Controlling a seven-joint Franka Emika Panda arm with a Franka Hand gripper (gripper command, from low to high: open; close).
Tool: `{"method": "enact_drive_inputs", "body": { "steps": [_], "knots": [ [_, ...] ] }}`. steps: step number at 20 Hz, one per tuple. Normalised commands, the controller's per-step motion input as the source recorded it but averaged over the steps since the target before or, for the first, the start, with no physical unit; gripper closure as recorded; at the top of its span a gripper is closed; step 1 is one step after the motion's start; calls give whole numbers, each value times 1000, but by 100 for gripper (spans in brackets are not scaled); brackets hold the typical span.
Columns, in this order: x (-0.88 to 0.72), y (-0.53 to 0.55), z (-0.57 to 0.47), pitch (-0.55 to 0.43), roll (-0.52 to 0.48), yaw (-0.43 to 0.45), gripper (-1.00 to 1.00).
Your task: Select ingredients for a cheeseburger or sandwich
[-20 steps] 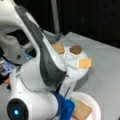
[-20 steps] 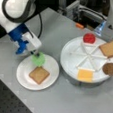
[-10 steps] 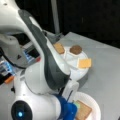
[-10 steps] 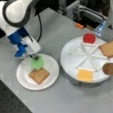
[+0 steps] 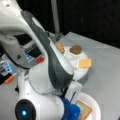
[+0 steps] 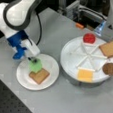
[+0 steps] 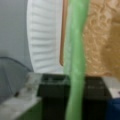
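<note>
In a front view my gripper is shut on the green disc and holds it on edge. The disc hangs right over a tan toast square that lies on the small white plate. The wrist view shows the green disc edge-on between my dark fingers, with the toast and the plate's rim close behind. A red disc and another toast square lie in the divided round tray. The arm hides the gripper in a front view, where the toast shows.
The tray also holds a yellow cheese square and a brown patty, seen again as cheese and patty. Grey equipment with an orange part stands behind the tray.
The gripper has come down a little with the green disc, closer to the toast on the small plate.
</note>
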Motion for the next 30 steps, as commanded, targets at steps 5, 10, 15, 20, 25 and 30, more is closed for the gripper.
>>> {"method": "enact_drive_inputs", "body": {
  "steps": [5,10,15,20,25,30],
  "knots": [
    [317,-100,-81,23,151,58,100],
    [329,-113,-119,-23,163,72,100],
    [287,-122,-79,-40,170,66,100],
    [258,-100,-72,-53,185,64,100],
    [246,-107,-52,-60,180,59,100],
    [228,-96,-36,-68,175,49,100]
  ]
}}
